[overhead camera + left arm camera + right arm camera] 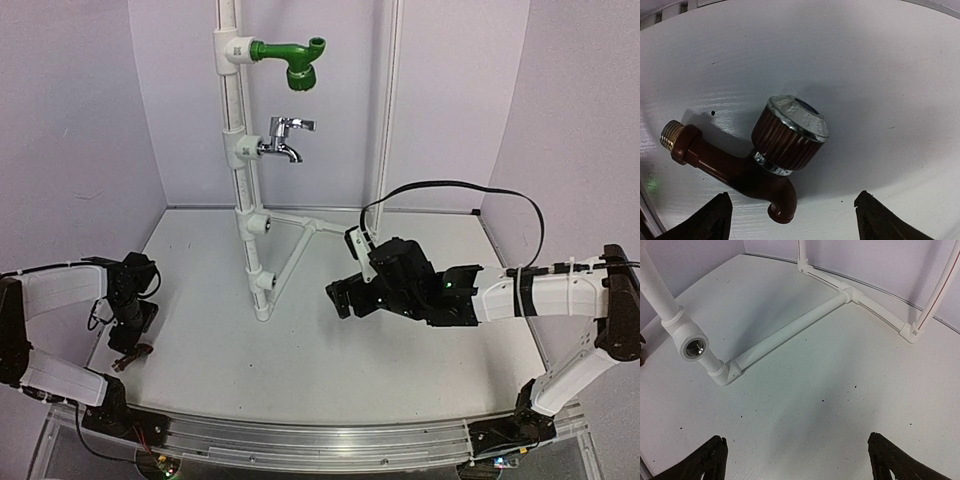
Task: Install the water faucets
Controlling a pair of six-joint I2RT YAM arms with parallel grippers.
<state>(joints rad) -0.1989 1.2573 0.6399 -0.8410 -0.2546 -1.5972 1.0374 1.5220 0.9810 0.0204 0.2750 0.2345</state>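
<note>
1. Brown faucet (765,150) is lying on the table (880,75), over at 8 o'clock in the top view.
2. Left gripper (792,215) hangs right over it, jaws spread wide, gripping nothing.
3. Chrome faucet (283,140) sits on the pipe stand (243,200) at 12 o'clock.
4. Right gripper (796,450) is spread wide too and empty, with a bare tee socket (694,346) at its 10 o'clock.
</note>
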